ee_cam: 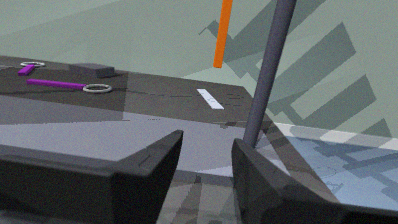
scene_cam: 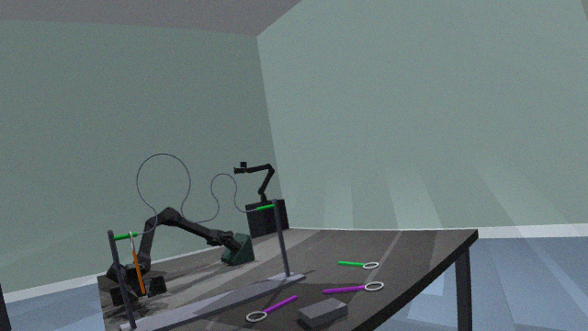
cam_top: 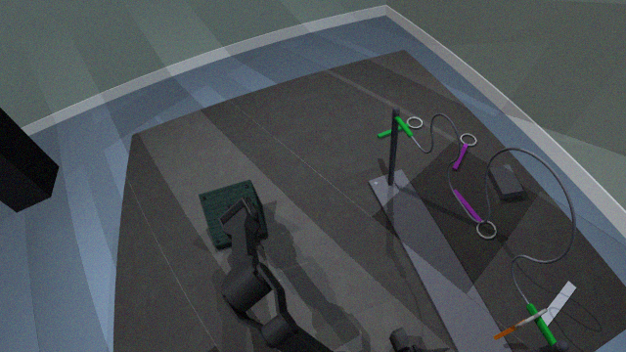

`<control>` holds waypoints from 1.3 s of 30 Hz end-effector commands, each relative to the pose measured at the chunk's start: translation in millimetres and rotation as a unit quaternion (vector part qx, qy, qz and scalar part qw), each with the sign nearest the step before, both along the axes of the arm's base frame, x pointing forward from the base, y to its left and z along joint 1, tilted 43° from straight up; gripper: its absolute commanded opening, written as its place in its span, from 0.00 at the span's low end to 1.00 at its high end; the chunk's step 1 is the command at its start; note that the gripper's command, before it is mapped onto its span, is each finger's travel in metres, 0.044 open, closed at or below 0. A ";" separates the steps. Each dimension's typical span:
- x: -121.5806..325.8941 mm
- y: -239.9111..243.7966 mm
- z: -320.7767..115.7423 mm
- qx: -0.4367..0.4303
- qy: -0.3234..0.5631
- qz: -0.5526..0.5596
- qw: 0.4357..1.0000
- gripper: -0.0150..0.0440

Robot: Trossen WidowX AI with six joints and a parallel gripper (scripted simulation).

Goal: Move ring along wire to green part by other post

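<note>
The orange handle hangs down from its pale ring. The ring is around the green part beside the near post. The grey wire loops over to the other green part at the far post. My gripper is partly open and empty. It is low behind the near post in the exterior view, and the handle's lower end shows above and beyond its fingertips in the wrist view. It is mostly out of the top view.
A long grey base plate joins the posts. Beyond it lie a green handle, two purple handles with rings, a grey block and a white strip. Another small arm stands behind.
</note>
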State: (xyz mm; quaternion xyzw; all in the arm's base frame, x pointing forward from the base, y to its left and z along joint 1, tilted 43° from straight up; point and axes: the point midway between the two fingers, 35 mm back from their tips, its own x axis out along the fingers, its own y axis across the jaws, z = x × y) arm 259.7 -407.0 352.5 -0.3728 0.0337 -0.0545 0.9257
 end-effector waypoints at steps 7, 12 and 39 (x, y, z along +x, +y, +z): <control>49.6 28.1 39.9 -0.008 -0.005 0.002 1.000 0.53; 52.4 26.8 42.5 -0.008 -0.005 0.002 1.000 0.53; 91.0 19.7 43.9 -0.007 -0.007 0.002 1.000 0.53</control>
